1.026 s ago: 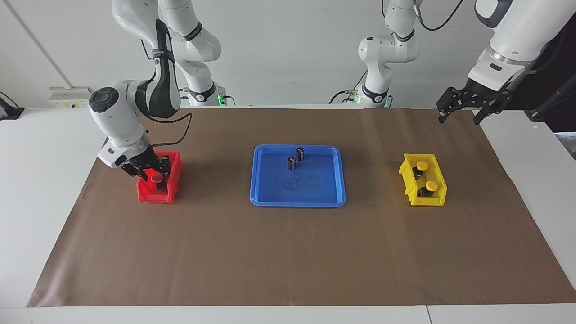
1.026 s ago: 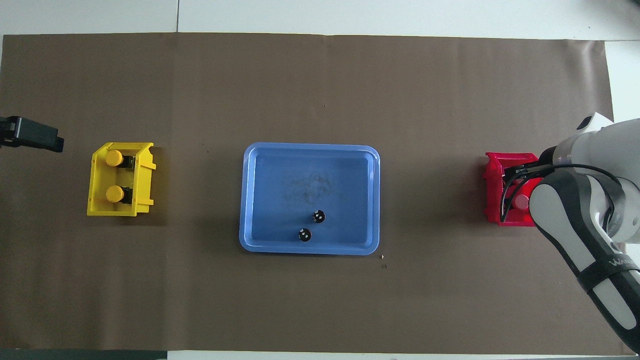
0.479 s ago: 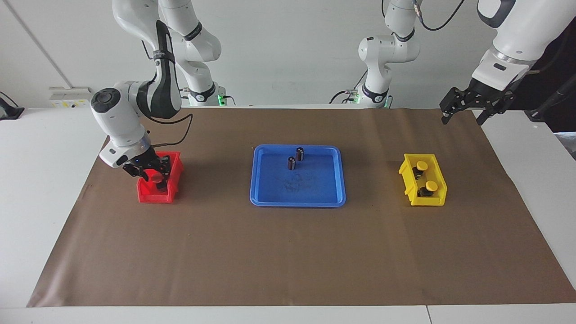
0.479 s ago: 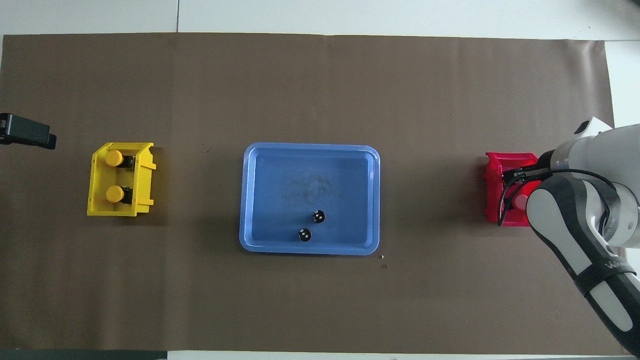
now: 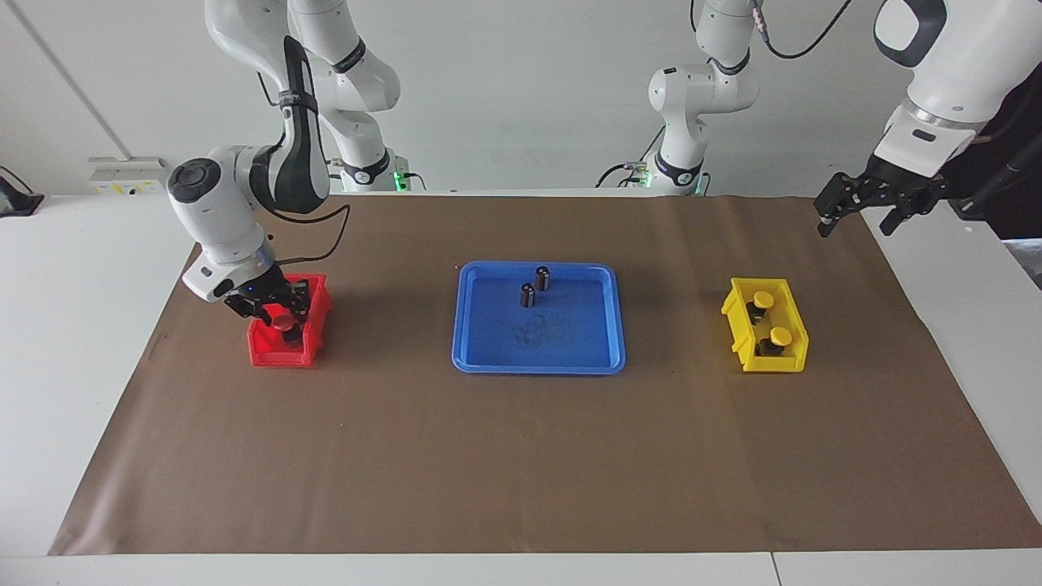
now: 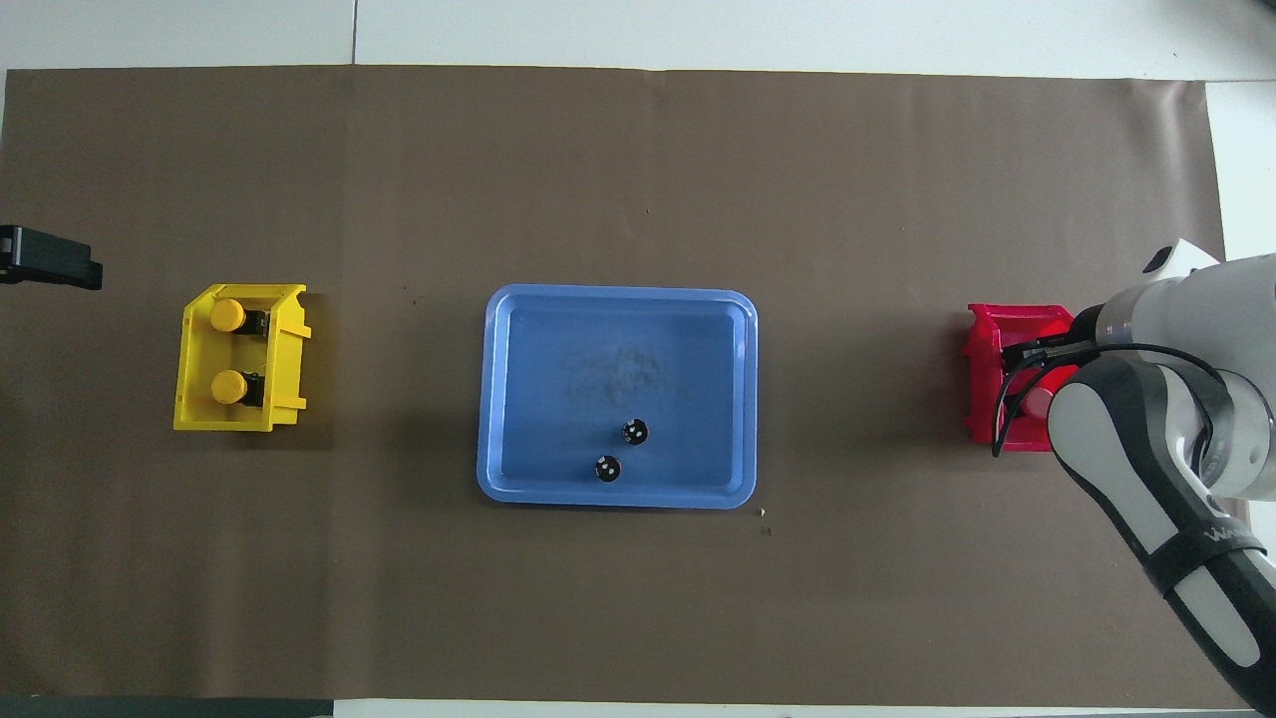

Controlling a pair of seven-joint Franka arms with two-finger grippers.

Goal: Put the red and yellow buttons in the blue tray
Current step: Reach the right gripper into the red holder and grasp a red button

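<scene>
Right pincer (image 5: 273, 313) is down inside the small deep red plastic bin (image 5: 281, 352) at mid-height near the facing frame's edge, straddling a red-capped push button (image 5: 283, 321); whether it pinches the button I cannot tell. Picking up the first red button looks like the step in hand; next would be a straight lift clear of the bin walls, then a carry to the wide shallow blue plastic tray (image 5: 537, 360) mid-frame on the worktop. The button seems upright, cap up, long axis vertical. Left pincer (image 5: 864, 213) waits spread in the upper corner.
</scene>
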